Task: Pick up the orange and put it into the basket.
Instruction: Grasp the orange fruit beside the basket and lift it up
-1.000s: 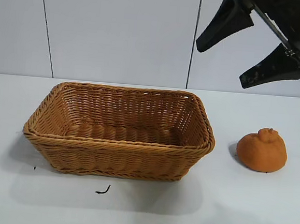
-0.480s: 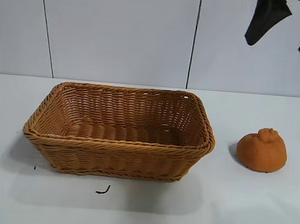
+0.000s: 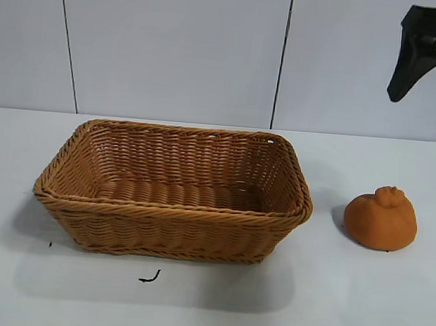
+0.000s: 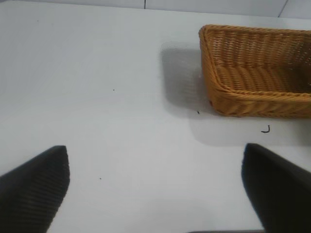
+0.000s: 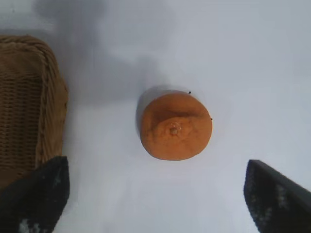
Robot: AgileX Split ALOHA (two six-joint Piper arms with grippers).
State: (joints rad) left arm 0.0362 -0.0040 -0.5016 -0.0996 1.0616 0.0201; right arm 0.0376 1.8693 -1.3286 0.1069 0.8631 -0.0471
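Since my right claw (image 5: 155, 194) hangs wide open, nothing held, w/ the orange (image 5: 176, 126) right below on the table beside the basket (image 5: 29, 107), risk: off-centre closing rolls it away.

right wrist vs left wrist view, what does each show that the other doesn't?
Right wrist only: the orange on the table, seen from above between the right gripper's wide-open jaws, untouched.
Left wrist only: a small dark curl on the table beside the basket, beyond the left gripper, jaws open.
Both: the basket and the white table.
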